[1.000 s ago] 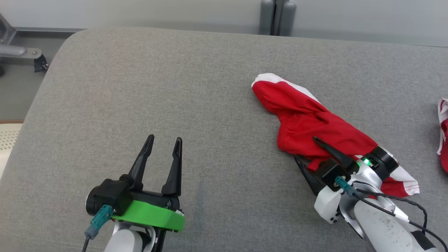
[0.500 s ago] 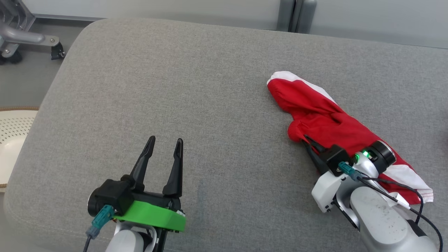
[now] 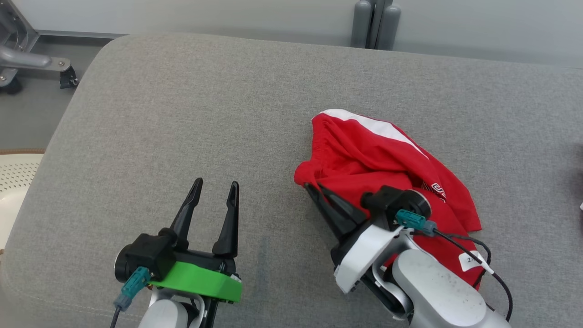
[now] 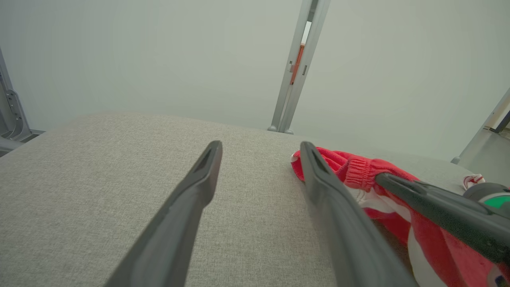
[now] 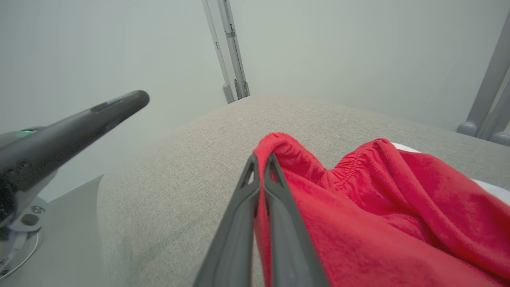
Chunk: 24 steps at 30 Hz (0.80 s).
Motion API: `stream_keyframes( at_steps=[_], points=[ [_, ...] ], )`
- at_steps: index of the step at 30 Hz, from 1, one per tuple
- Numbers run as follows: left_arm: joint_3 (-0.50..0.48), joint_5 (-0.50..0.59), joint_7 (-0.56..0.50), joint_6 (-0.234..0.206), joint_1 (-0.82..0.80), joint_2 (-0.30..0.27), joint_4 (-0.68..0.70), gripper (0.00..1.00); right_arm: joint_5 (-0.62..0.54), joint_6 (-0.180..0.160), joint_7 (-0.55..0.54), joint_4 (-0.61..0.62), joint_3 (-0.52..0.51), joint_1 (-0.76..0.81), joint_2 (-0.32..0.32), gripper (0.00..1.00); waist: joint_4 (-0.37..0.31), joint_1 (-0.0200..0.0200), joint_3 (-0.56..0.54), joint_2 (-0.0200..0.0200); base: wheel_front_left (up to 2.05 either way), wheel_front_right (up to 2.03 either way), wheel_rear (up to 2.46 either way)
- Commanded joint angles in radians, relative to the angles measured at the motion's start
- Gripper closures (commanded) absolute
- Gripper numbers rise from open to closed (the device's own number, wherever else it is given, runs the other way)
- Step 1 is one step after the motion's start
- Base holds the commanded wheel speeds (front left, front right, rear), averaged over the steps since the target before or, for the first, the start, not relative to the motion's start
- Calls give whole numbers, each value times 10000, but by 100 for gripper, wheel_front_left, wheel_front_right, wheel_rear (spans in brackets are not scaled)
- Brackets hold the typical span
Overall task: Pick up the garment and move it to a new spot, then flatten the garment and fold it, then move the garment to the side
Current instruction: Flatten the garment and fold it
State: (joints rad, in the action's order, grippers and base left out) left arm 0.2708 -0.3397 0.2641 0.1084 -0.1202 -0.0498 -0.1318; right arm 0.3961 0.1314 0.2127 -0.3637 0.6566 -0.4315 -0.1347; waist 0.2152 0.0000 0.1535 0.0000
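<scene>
Garment (image 3: 364, 155) | right hand (image 3: 314, 187) is pinching its waistband edge | left hand (image 3: 216, 183) is hovering, spread wide | risk: thin pinch slipping, trailing cloth snagging on cushion (image 3: 182, 114)

The pale right forearm (image 3: 432, 291) covers the near part of the crumpled red-and-white fabric garment (image 3: 364, 155), so no telling how that bit lies. Its white lettering (image 3: 438, 187) is half-covered and too tiny to read. The cream perforated thing (image 3: 13, 177) gets chopped by the left edge.
</scene>
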Motion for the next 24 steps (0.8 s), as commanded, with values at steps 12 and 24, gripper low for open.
stream_keyframes(
  at_steps=[12, 24],
  points=[
    [89, 29, -3, -6, -193, -16, 16, 0, 2712, -14, -161, -1894, 645, -697, -212, 100, 243, 0, 121, 0, 0, 0, 0],
    [34, 56, -3, -48, -148, -16, -96, 0, 1964, -17, 303, -4491, 971, -1950, -354, 0, 16, 0, 5, 0, 0, 0, 0]
  ],
)
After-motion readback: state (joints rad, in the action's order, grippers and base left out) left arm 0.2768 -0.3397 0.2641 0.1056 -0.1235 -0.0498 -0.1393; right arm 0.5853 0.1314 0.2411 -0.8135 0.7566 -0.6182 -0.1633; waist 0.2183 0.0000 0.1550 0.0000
